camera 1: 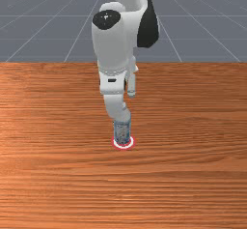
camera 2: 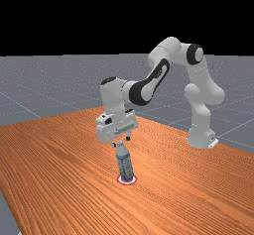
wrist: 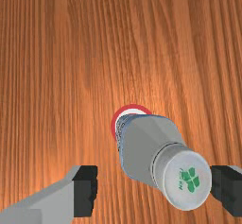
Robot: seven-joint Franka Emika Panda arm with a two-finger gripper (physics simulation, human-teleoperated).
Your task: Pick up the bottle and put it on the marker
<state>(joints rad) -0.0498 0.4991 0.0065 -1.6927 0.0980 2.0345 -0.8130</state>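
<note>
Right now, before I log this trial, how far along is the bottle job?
It looks nearly finished. Done: the base of the bottle is on the red-and-white marker. In hand: nothing is clamped; the jaws stand wide apart around the cap. Left: probably just settling and backing away, since the bottle seems to lean slightly in the far view and the jaws are close by.
</note>
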